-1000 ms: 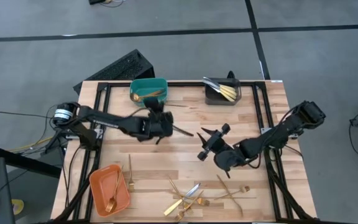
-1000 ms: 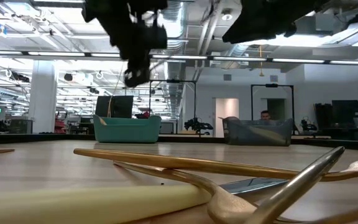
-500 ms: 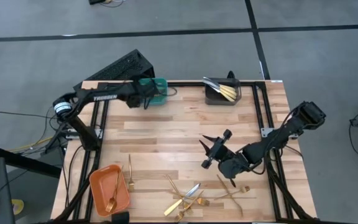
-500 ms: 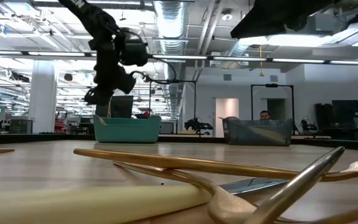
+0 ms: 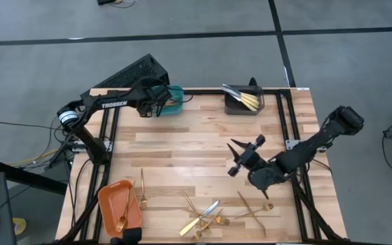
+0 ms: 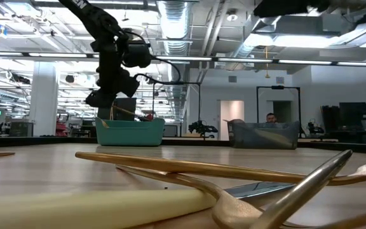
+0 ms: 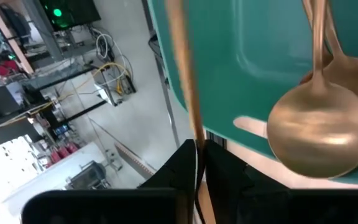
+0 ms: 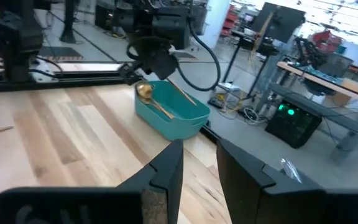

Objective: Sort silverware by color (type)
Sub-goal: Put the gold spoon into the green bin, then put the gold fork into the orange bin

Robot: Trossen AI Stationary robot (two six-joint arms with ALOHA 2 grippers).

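My left gripper point(image 5: 157, 103) hangs over the left end of the teal bin point(image 5: 173, 100) at the far left, shut on a slim gold utensil point(image 7: 184, 81). A gold spoon point(image 7: 316, 130) lies inside that bin. My right gripper point(image 5: 246, 148) hovers open and empty above the table's middle right, pointing toward the teal bin point(image 8: 169, 115). Loose gold silverware point(image 5: 206, 214) lies piled near the front edge, its nearest pieces filling the low view's foreground point(image 6: 202, 168). One gold piece point(image 5: 142, 187) lies alone beside the orange bin point(image 5: 111, 197). My left gripper pinches the utensil's thin shaft point(image 7: 194, 146) between its two fingers. The fingers slant downward over the bin's left end, and the shaft runs on ahead of them, along rather than across. The shaft point(image 6: 124, 112) slopes down toward the bin; its far end is out of view.
A dark grey bin point(image 5: 243, 103) with several gold-handled pieces stands at the far middle right. The orange bin at the near left holds a gold piece. A black frame point(image 5: 111, 102) runs around the table's edges. Bare wood lies between the bins and the pile.
My left gripper has swung from the table's middle to the far-left teal bin, carrying the utensil, turning and tipping downward, then held still. My right gripper has risen a little and drifted toward the table's right edge.
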